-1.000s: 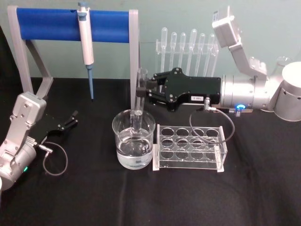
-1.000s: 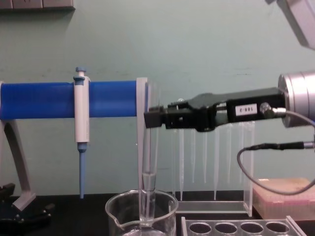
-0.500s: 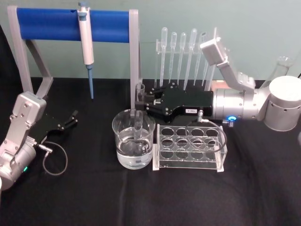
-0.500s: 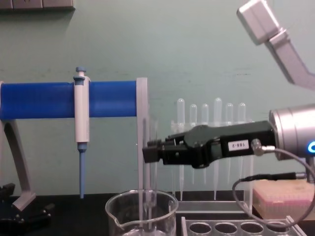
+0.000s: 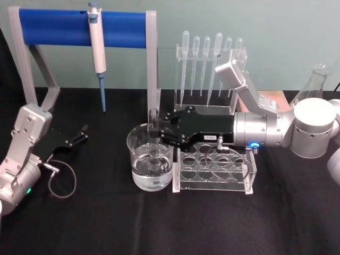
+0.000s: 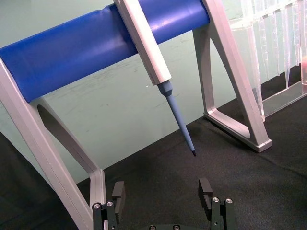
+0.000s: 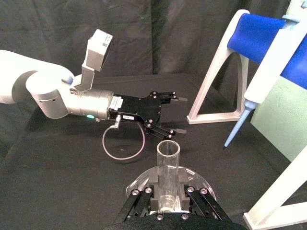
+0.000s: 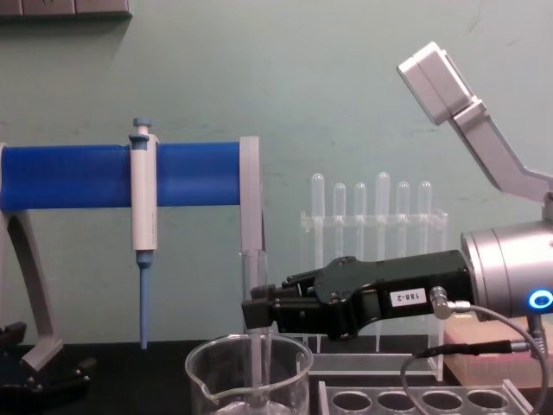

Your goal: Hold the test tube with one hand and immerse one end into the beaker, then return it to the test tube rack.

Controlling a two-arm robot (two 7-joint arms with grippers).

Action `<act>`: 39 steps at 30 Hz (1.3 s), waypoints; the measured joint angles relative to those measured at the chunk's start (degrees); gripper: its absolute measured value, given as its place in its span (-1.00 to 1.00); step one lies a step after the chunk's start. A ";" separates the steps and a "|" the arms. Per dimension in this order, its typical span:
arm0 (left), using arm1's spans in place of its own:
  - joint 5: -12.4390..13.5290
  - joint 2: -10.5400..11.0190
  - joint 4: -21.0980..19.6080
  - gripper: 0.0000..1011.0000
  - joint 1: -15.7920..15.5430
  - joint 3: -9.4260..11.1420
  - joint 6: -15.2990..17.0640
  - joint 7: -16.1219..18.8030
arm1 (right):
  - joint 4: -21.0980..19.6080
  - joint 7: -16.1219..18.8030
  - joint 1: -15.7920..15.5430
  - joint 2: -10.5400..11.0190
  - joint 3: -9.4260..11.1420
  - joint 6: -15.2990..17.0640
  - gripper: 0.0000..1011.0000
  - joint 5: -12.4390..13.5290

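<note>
The test tube point(image 5: 154, 118) stands upright with its lower end down inside the beaker point(image 5: 139, 170), which holds clear liquid. My right gripper point(image 5: 155, 132) reaches in from the right just above the beaker rim and is shut on the test tube's upper part. From the chest, the tube point(image 8: 256, 275) rises above the fingers of that gripper point(image 8: 257, 313) and its lower part drops into the beaker point(image 8: 285, 380). The right wrist view looks down the tube's flared rim point(image 7: 168, 148). My left gripper point(image 5: 81, 134) rests open on the table at the left, apart from everything.
A clear rack with round holes point(image 5: 215, 167) stands against the beaker's right side. Behind are a stand of plastic pipettes point(image 5: 210, 58) and a blue-bar frame point(image 5: 53, 26) holding a micropipette point(image 5: 96, 48). A glass flask point(image 5: 316, 79) is at the far right.
My right gripper has come down with the test tube, pushing its lower end deeper into the beaker. The left arm has not moved.
</note>
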 joint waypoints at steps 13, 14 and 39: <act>0.00 0.00 0.00 0.98 0.00 0.00 0.00 0.00 | -0.06 -0.16 -0.96 -0.01 0.40 -0.10 -0.54 -1.14; 0.00 0.00 0.00 0.98 0.00 0.00 0.00 0.00 | -0.07 -0.18 -0.95 -0.01 0.40 -0.10 -0.54 -1.14; 0.00 0.00 0.00 0.98 0.00 0.00 0.00 0.00 | -0.12 -0.21 -0.92 0.00 0.50 -0.05 -0.54 -0.78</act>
